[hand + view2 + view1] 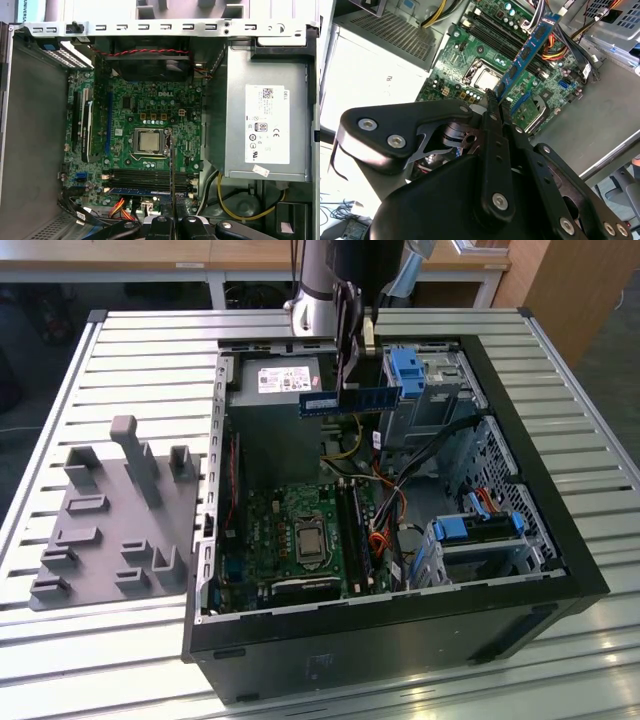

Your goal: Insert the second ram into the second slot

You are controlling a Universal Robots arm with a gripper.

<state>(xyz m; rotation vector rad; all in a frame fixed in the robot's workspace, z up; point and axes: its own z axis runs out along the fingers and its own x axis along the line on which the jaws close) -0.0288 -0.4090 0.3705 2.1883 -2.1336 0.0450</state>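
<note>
Hanging in from above, with the arm [316, 280] standing close to upright and the wrist aiming straight down. Pinching the second ram [378, 396] by its top edge near mid-length, with the fingers of the gripper [352, 382] closed flat against both faces, tips pointing down.

Ram [378, 396]: long thin blue board, pale label; level, on edge, clamped mid-length in gripper [350, 388], ends protruding either side.
</note>
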